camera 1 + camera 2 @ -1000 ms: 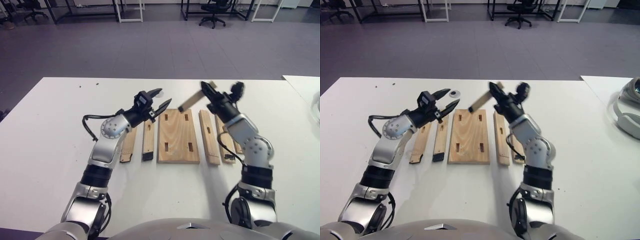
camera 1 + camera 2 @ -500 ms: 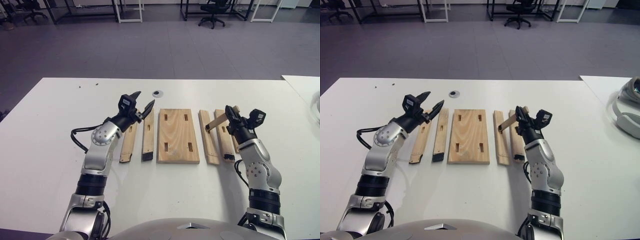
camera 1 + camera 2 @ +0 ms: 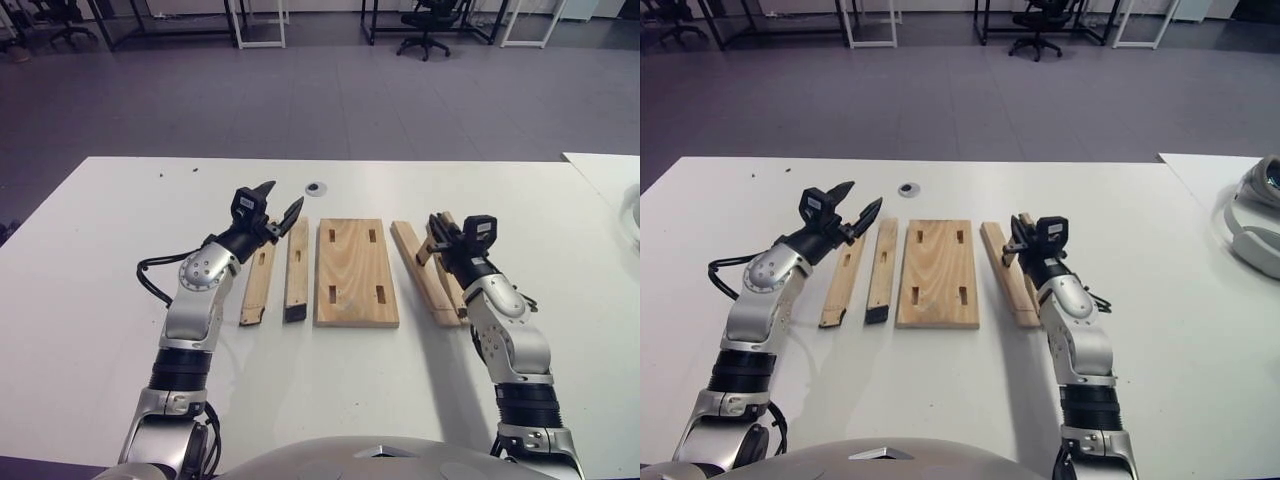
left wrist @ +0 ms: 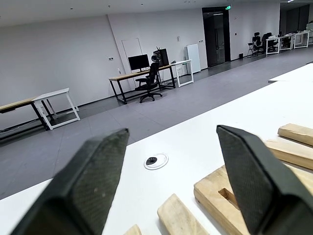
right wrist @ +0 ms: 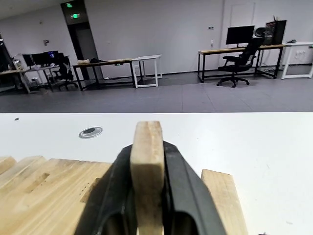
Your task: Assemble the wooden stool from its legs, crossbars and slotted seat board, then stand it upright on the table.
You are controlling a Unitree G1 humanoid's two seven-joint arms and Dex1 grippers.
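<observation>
Step, judged: crossbar in hand, nothing joined yet. Right hand (image 3: 444, 240) clenched on short pale wooden crossbar (image 5: 146, 161), low over two wooden legs (image 3: 418, 272) right of slotted wooden seat board (image 3: 356, 272). Left hand (image 3: 270, 212) spread wide, empty, above left legs (image 3: 296, 268). Next likely: mate crossbar to leg, which needs square alignment.

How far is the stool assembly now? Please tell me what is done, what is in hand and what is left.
Done: nothing is joined yet. The seat board lies flat on the table with its slots empty, and two legs lie loose to its left. In hand: the right gripper is shut on a short wooden bar; the left gripper is open above the legs. Left: all the fitting, then standing the stool upright.
</observation>
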